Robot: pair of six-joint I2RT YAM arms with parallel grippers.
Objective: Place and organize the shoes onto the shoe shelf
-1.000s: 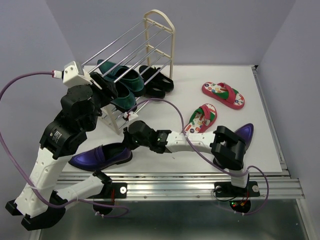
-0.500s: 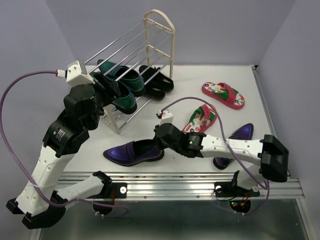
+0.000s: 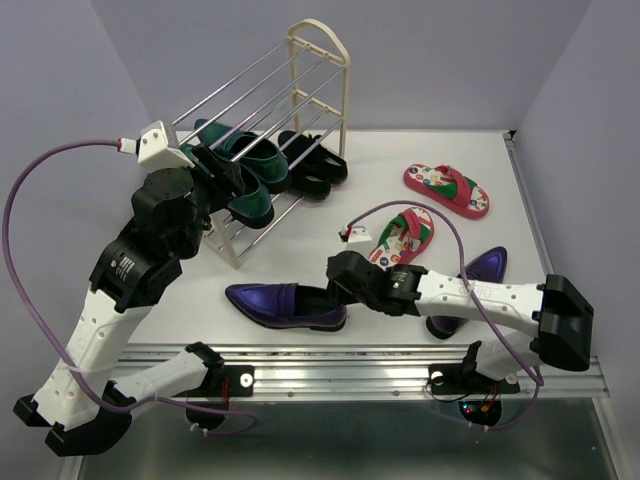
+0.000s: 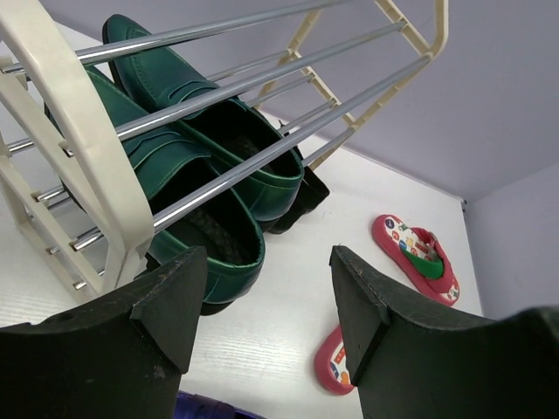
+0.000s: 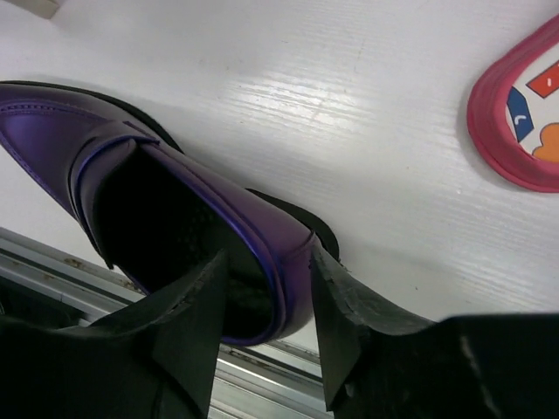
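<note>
My right gripper [image 3: 338, 290] is opening at the heel of a glossy purple loafer [image 3: 282, 304] lying near the table's front edge; in the right wrist view the fingers [image 5: 349, 323] are apart on either side of its heel wall [image 5: 288, 253]. The second purple loafer [image 3: 478, 275] lies at the right, partly behind the right arm. Two red flip-flops [image 3: 447, 190] [image 3: 402, 236] lie on the table. My left gripper [image 3: 222, 172] is open and empty at the near end of the shoe shelf [image 3: 320, 75]. Dark green shoes [image 4: 210, 157] and black shoes [image 3: 318, 165] sit on the lower tier.
The table's metal front rail [image 3: 400, 365] runs just below the loafer at my right gripper. A purple cable loops from the right arm over the near flip-flop. Grey walls stand behind and at both sides.
My right gripper has dragged the purple loafer rightward along the front edge, from left of centre to the middle. The left gripper has barely moved.
</note>
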